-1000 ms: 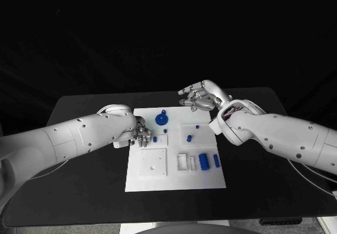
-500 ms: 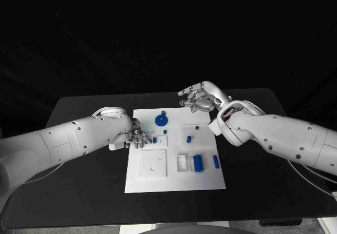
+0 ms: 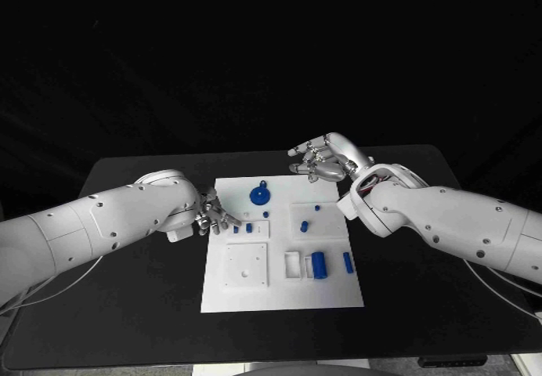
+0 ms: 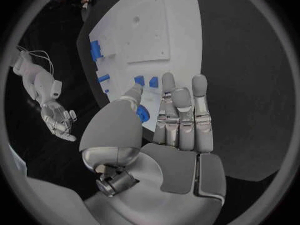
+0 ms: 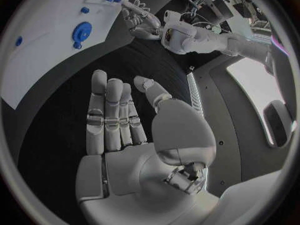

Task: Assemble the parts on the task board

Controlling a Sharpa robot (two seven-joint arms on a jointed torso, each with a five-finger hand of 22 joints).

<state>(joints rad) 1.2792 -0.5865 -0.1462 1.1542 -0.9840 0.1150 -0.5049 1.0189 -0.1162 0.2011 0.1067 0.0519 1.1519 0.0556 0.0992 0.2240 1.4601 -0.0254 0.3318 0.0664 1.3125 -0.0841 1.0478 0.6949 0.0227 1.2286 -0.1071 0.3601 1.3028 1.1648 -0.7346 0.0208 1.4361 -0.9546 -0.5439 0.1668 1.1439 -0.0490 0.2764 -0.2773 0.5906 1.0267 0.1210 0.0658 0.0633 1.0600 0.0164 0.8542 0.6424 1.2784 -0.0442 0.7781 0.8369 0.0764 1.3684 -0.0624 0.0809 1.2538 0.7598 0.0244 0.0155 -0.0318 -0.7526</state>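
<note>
Left hand is still over task board's left edge (holding nothing).

**Dim room, bright board, bent wrist views**

I see the task board as the brightest thing, evenly lit from overhead, against a black tabletop and dark background. Beside the board, arm shadows are soft. My wrist pictures curve straight board edges and darken toward the rim.
</note>
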